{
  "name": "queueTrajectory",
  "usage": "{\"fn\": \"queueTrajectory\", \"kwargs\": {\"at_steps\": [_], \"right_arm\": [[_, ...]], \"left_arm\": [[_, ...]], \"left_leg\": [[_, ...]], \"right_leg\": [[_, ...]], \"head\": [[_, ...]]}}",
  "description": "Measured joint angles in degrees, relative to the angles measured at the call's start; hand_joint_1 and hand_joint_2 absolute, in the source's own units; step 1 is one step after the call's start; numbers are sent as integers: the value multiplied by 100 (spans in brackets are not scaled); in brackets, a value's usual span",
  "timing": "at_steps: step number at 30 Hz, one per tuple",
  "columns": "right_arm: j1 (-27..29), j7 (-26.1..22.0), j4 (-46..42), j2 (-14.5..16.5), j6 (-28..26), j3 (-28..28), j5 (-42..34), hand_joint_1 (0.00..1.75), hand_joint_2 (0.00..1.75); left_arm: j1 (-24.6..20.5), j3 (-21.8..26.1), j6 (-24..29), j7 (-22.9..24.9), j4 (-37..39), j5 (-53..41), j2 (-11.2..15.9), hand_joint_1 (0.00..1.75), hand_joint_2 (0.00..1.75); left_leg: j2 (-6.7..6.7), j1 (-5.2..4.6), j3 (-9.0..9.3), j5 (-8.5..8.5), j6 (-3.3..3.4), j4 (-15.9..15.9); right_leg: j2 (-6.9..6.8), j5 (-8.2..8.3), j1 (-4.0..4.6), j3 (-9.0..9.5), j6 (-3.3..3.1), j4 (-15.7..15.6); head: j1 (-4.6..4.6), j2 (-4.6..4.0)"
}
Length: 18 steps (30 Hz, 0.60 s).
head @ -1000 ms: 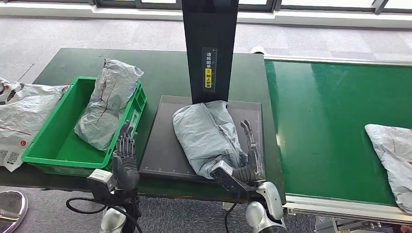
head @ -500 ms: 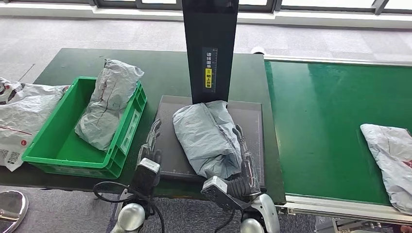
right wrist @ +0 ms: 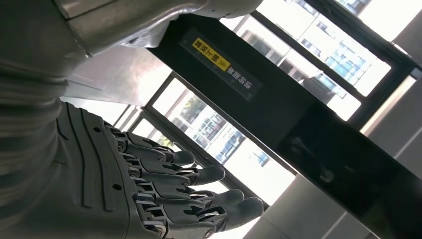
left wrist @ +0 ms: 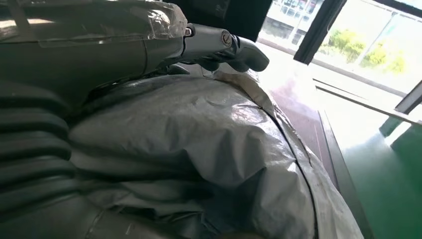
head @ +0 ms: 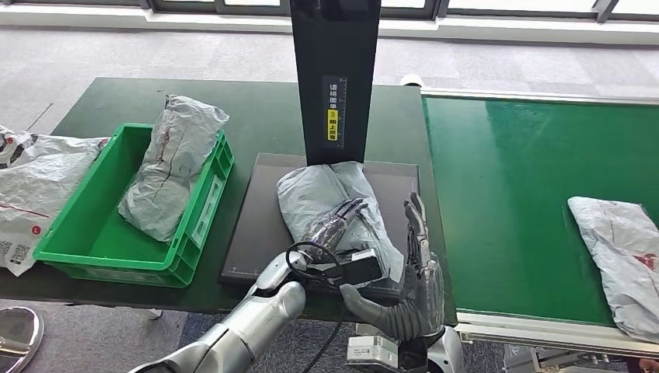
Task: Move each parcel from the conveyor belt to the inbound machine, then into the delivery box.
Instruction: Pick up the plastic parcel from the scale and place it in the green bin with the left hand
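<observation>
Parcel (head: 330,203), a grey crumpled mailer, lies on the dark platform of the inbound machine (head: 256,233), under its black post. The left hand (head: 336,221) rests flat on top of it, fingers extended and slightly apart, pressing the film rather than closing round it; the left wrist view shows the thumb lying along the wrinkled surface. Just beyond the parcel's far side from those fingers, the right hand (head: 418,264) stands upright, fingers straight and loosely spread, holding nothing.

The risk, as I judge it, is slip: a flat palm on slick, baggy film may drag only the skin while the contents stay put, or the parcel may sag out between the two hands before reaching the delivery box (head: 93,233), which already holds another parcel (head: 172,163).
</observation>
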Motion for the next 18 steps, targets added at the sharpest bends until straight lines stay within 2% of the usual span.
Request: {"fn": "queueTrajectory", "kwargs": {"at_steps": [7, 11, 18], "right_arm": [[265, -150, -479, -118, -97, 62, -69, 0, 175], [388, -165, -722, -191, -116, 124, -93, 0, 175], [597, -98, -1050, -243, -300, 126, 50, 0, 175]], "left_arm": [[-416, -279, -185, 399, 865, -210, -129, 0, 175], [-527, -559, -243, 522, 1133, -381, -160, 175, 175], [-529, -688, 782, 249, 1257, -344, -121, 175, 175]], "left_leg": [[-3, 0, 0, -2, 1, -2], [-3, 1, 4, -2, 2, -2], [-3, 1, 4, -1, 4, -2]], "right_leg": [[-1, -4, 4, 2, -1, 0], [-2, -5, 3, 8, -2, 0], [-3, -3, 2, 12, -1, 0]], "head": [[-1, 0], [-1, 0], [-1, 0]]}}
